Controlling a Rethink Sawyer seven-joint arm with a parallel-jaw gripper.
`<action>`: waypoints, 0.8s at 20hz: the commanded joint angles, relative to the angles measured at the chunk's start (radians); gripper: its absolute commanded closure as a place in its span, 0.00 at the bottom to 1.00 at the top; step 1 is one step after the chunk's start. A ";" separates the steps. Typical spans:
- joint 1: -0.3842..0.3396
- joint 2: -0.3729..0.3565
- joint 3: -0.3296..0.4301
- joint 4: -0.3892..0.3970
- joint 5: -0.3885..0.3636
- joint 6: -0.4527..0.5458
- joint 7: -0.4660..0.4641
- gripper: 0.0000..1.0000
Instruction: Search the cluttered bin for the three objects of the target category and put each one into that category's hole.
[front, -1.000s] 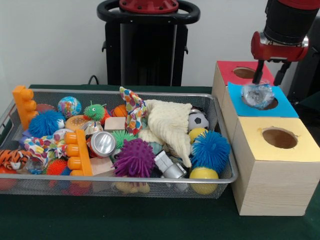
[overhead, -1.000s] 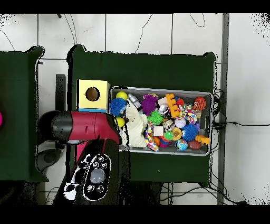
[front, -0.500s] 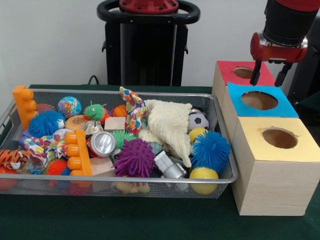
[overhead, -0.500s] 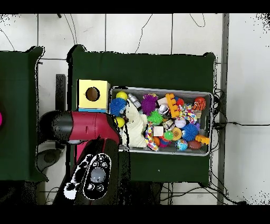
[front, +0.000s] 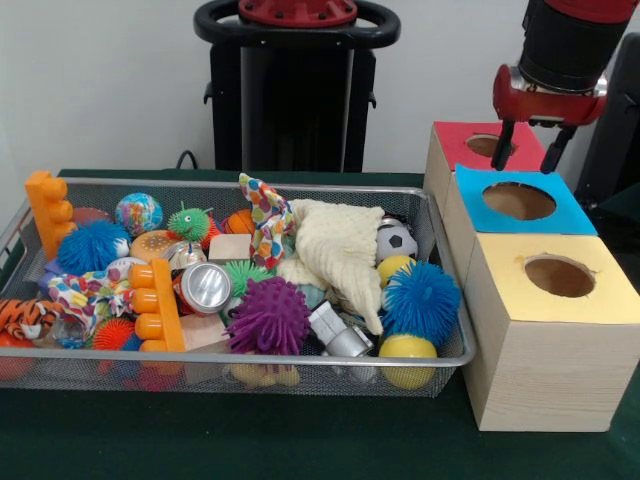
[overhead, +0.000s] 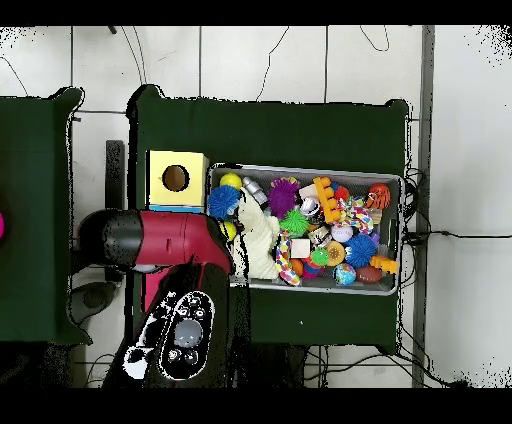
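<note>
While 1 s ago a crinkled clear object hung over the blue hole (front: 519, 201), it is now gone, presumably dropped in | end effector (front: 527, 146) spread, empty, lifted above the red and blue boxes | remaining targets somewhere in the bin (front: 445, 355) on the bench

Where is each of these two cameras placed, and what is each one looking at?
Front view: across the table, looking down at the wire bin and three boxes; the gripper, jaws open, hangs above the blue box.
Overhead view: above, looking straight down; the red arm covers two boxes.
Shared: bin, yellow box, cream cloth.
</note>
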 joint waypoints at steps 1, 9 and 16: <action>-0.039 0.015 -0.063 -0.017 -0.088 0.115 0.162 0.00; -0.104 0.084 -0.076 -0.057 -0.224 0.040 0.022 0.00; -0.161 0.105 -0.023 -0.037 -0.303 -0.093 0.003 0.00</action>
